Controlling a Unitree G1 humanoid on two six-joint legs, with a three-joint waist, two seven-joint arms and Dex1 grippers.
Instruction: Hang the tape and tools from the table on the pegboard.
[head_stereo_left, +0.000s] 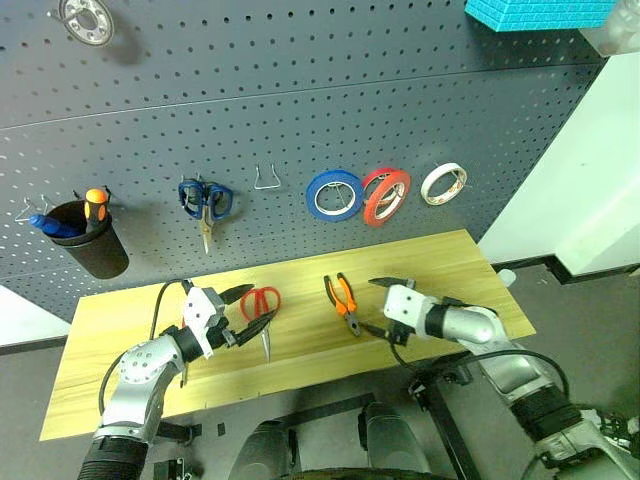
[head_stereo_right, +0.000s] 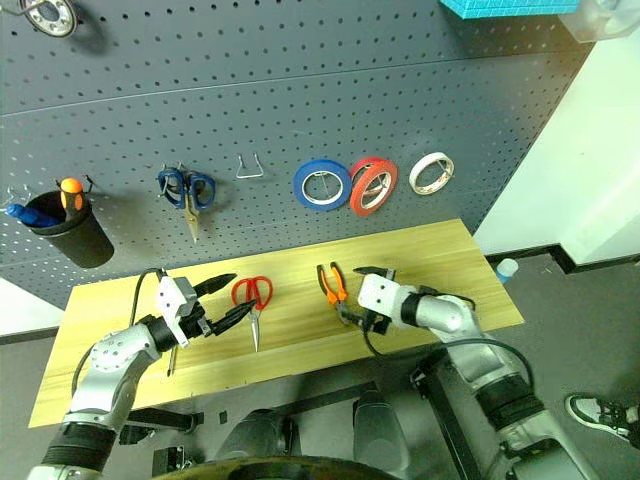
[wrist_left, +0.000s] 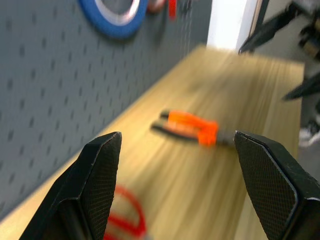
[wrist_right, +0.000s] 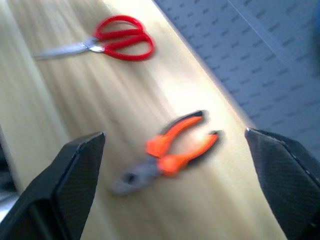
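The red tape hangs on the dark grey pegboard, between a blue roll and a white roll. On the light wood table lie the red-handled scissors and the orange-and-black pliers. My left gripper is open and empty, its fingertips right beside the scissors' handles. My right gripper is open and empty too, just to the right of the pliers. The right wrist view looks down on the pliers and the scissors.
Blue-handled scissors hang on the board's left part, beside a bare metal hook. A black cup on the board holds an orange-handled screwdriver. A metal ring hangs high up on the left. A turquoise box sits at the upper right.
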